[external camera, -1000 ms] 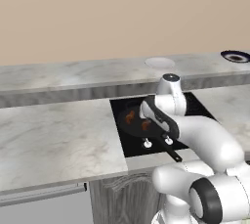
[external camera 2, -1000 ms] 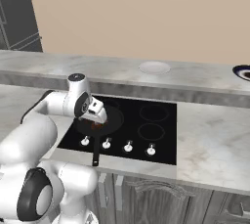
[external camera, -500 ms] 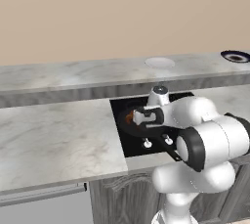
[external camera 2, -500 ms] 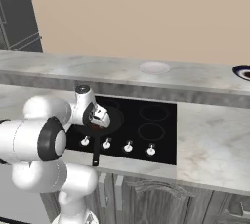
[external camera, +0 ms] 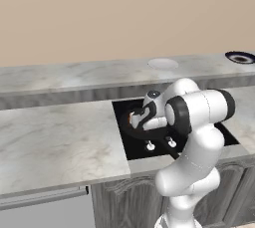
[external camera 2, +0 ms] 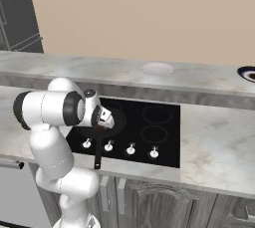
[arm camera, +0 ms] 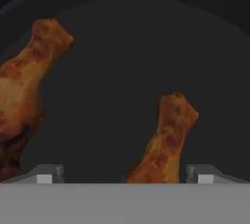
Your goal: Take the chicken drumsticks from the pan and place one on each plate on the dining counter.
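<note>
The black pan (arm camera: pixel 122 47) sits on the hob, and my hand is down inside it. Two orange-brown chicken drumsticks lie in it. One drumstick (arm camera: pixel 167 142) points up between my fingertips, right of the middle; the larger one (arm camera: pixel 24 88) lies off to the left. My gripper (arm camera: pixel 124 175) is open, with the fingertips (arm camera: pixel 46 174) wide apart and not touching the meat. From the base I see the gripper (external camera 2: pixel 103 121) low over the pan (external camera 2: pixel 110 121), whose handle (external camera 2: pixel 97 155) points toward me. The whitish plate (external camera: pixel 163 63) and the navy-rimmed plate (external camera: pixel 240 57) rest on the dining counter (external camera: pixel 74 75).
The black glass hob (external camera 2: pixel 154 132) has several knobs (external camera 2: pixel 131 150) along its front edge. The lower marble worktop (external camera: pixel 55 137) stretches left of the hob. A dark fridge (external camera 2: pixel 15 18) stands at the far left. My elbow (external camera: pixel 199 110) bulges over the hob's right side.
The hand has come down from above the pan to just over its floor, and the elbow has risen. Pan, drumsticks and plates have stayed put.
</note>
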Controlling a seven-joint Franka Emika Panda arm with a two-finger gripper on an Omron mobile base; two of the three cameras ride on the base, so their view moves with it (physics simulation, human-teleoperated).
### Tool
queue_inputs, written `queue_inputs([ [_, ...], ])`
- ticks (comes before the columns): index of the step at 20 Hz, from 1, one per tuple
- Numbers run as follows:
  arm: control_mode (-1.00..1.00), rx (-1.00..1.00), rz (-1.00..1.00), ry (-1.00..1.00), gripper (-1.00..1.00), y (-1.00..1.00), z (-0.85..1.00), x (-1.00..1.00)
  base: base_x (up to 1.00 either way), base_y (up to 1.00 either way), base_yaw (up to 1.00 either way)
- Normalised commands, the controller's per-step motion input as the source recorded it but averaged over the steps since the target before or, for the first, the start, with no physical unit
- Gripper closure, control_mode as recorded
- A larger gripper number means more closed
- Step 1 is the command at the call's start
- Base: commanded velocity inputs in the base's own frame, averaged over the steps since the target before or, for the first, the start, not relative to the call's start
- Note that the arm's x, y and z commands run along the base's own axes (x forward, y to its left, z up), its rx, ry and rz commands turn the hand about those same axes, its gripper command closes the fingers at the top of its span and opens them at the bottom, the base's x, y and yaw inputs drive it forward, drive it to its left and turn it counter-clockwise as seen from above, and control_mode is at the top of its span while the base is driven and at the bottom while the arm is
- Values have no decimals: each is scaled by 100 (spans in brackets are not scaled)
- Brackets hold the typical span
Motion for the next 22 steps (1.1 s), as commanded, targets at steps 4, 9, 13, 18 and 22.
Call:
queue_inputs([
  [4, -100, 0, -6, 4, -100, 1, -33, 0, 0, 0, 0],
  [9, -100, 0, -10, 4, 100, 0, -35, -3, 0, 0, 0],
  [13, -100, 1, -7, 1, 100, 0, -32, 0, 0, 0, 0],
  [18, -100, 4, -7, -1, 100, -6, -6, -18, 0, 0, 0],
  [22, -100, 5, -8, -1, 100, -12, 13, -39, 0, 0, 0],
])
